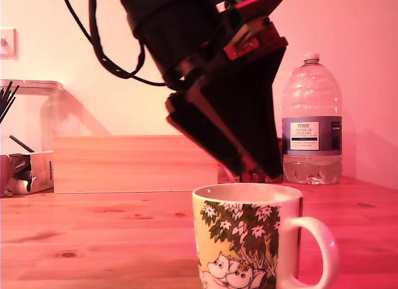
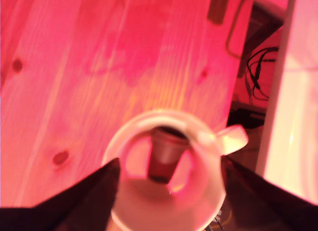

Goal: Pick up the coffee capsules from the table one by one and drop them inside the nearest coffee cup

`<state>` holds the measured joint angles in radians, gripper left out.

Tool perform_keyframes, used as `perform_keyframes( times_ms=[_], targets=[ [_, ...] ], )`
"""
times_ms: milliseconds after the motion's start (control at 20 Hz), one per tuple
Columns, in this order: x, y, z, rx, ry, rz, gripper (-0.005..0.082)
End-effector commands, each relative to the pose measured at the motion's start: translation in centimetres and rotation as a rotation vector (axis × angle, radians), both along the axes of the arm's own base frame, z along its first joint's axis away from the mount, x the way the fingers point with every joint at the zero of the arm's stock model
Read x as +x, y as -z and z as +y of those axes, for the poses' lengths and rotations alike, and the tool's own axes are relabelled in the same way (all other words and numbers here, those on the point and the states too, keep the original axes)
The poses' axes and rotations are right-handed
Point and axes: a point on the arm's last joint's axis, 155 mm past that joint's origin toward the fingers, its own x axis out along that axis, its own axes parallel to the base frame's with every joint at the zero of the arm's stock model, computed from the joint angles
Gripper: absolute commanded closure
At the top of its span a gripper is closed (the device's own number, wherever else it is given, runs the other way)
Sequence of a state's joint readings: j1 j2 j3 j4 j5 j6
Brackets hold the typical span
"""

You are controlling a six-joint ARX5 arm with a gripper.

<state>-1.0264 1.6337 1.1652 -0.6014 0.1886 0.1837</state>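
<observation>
Hanging over the cup (image 1: 249,239)
The claw (image 1: 258,168) is spread wide apart, gripping nothing. One capsule (image 2: 166,154) shows inside the cup on the table (image 1: 93,239).

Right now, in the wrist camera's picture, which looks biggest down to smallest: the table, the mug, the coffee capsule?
1. table
2. mug, nearest the camera, so it looms
3. coffee capsule, seen inside the mug

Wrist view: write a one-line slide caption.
Open gripper above the coffee cup, one coffee capsule seen inside, pine table beneath.
</observation>
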Motion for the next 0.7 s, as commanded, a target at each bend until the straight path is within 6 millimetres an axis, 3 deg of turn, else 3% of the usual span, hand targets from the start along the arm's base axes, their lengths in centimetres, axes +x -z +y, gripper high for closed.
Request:
perform_keyframes(
  times_ms=[0,50,100,350,650],
  targets=[
    [0.4,-0.6,-0.8,-0.038,0.005,-0.019,0.0632],
    [0.8,-1.3,-0.9,-0.062,-0.002,-0.033,0.0749],
    [1.2,-1.9,-1.0,-0.084,-0.01,-0.045,0.0792],
    [3.9,-5.5,-0.6,-0.254,-0.087,-0.149,0.0789],
    [7.5,-7.8,2.7,-0.387,-0.267,-0.235,0.0789]
  ],
)
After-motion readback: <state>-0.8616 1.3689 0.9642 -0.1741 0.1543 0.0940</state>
